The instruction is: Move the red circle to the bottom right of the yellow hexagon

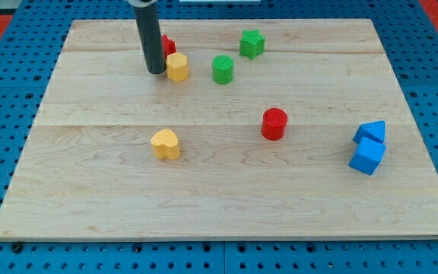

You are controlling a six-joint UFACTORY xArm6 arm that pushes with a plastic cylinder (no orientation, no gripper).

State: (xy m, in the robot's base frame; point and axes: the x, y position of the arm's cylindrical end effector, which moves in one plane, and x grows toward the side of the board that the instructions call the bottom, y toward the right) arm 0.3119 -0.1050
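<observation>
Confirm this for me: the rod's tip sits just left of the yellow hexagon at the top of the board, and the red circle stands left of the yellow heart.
One part is wrong. The camera view shows the red circle to the right of the yellow heart, not left. The rest holds: my tip sits just left of the yellow hexagon.

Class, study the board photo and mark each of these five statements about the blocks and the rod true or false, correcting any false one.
1. The rod's tip stands just to the view's left of the yellow hexagon. True.
2. The red circle touches the yellow hexagon. False: it sits well apart, toward the view's lower right.
3. Two blue blocks sit together near the view's right edge. True.
4. The yellow heart lies at the view's top. False: it lies below the hexagon, mid-board.
5. The green star lies above and right of the green circle. True.
</observation>
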